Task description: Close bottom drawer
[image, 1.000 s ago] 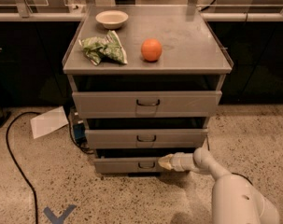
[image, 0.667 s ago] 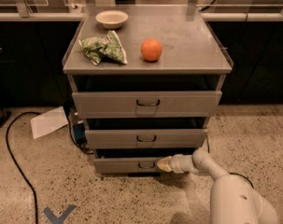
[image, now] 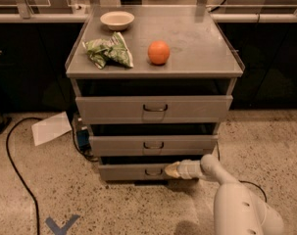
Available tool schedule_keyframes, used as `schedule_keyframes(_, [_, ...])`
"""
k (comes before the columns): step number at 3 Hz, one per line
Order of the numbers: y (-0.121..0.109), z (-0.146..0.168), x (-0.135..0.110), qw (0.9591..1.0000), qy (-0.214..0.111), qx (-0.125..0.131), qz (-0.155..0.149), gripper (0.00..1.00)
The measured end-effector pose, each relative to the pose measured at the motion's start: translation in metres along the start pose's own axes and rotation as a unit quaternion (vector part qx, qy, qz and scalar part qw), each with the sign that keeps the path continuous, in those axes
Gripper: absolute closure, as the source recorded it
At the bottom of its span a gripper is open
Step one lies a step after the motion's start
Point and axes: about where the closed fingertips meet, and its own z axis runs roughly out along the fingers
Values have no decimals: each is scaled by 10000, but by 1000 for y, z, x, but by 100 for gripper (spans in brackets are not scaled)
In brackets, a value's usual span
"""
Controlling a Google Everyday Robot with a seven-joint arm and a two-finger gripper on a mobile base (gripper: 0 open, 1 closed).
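As the arm (image: 214,169) stretches low, the gripper (image: 171,170) seemingly touches the bottom drawer (image: 131,172).

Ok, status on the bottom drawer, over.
Hand low, against bottom drawer front, right of centre. Drawer looks slightly out. Nothing seen blocking it.

Plain grey: cabinet (image: 197,48), bottom drawer (image: 128,172) included; dark: wire handle (image: 153,172).
Pale cream: gripper (image: 171,170), low centre of frame, at the bottom drawer front just right of the handle.
Off-white: arm (image: 236,199), lower right.
Bright orange: round fruit (image: 159,52).
Green and white, crumpled: bag (image: 109,52).
Cream: bowl (image: 117,19).
Beige, dark-speckled: floor (image: 265,146).
White: paper sheet (image: 51,128), left.
Black: cable (image: 20,175).
Blue: tape mark (image: 61,225), lower left.
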Motion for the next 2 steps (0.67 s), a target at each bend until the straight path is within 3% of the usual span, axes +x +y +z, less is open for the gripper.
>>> schedule_keyframes(2, [-6, 0, -1, 10000, -3, 59, -25, 100])
